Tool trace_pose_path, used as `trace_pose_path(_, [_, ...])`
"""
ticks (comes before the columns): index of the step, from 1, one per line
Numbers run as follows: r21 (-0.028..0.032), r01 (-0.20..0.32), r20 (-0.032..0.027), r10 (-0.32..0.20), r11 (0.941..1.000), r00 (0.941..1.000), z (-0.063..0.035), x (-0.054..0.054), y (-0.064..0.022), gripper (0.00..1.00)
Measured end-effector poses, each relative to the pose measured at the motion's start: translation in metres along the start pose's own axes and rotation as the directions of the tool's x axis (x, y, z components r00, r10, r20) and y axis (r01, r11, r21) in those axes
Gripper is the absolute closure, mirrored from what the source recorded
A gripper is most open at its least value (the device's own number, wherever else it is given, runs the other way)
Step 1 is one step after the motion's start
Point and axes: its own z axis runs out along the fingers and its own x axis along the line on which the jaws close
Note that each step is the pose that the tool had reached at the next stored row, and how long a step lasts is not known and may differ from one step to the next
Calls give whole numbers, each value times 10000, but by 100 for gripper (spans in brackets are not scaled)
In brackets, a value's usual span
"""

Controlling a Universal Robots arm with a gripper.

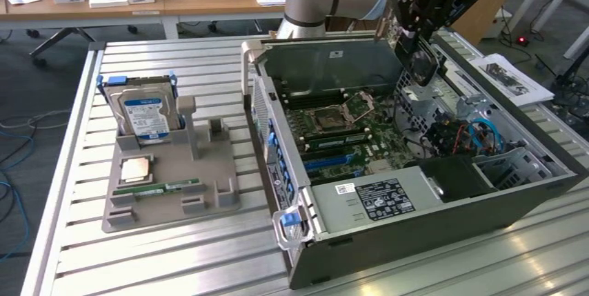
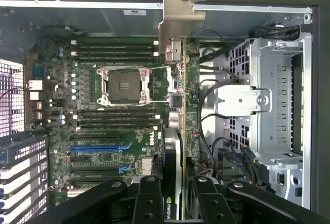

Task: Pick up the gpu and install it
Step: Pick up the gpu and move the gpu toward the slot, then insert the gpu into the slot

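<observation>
Bench (image 1: 184, 254) slats run under the holder and the case. At the exterior view's left we find a grey holder (image 1: 161, 203) resting on them. A silver hard drive (image 1: 145, 113) stands upright in it, and a small square chip (image 1: 136, 168) and a green memory stick (image 1: 167, 188) lie flat on its base. In the middle lies the open computer case (image 1: 432, 220), its motherboard (image 1: 345, 134) exposed. Further right, above the case, we see the end effector (image 1: 421, 39) closed narrowly on the gpu (image 1: 420, 65), which hangs on edge, clear of the board and not seated. In the wrist view the end effector (image 2: 175, 195) clamps the gpu (image 2: 172, 152) from both sides. The card runs edge-on between the processor socket (image 2: 125, 85) and the metal drive cage (image 2: 273, 100), with its bracket (image 2: 178, 12) at the far end near the case wall. The blue slots (image 2: 98, 146) lie to one side of the card, apart from it.
</observation>
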Motion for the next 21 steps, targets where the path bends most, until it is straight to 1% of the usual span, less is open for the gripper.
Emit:
trace_pose_path(6, [0,1,-1,-1,10000,10000,0,-2,0,73])
trace_pose_path(15, [1,0,-4,0,10000,10000,3,-58,2,73])
trace_pose_path(21, [1,0,-4,0,10000,10000,3,-59,2,73])
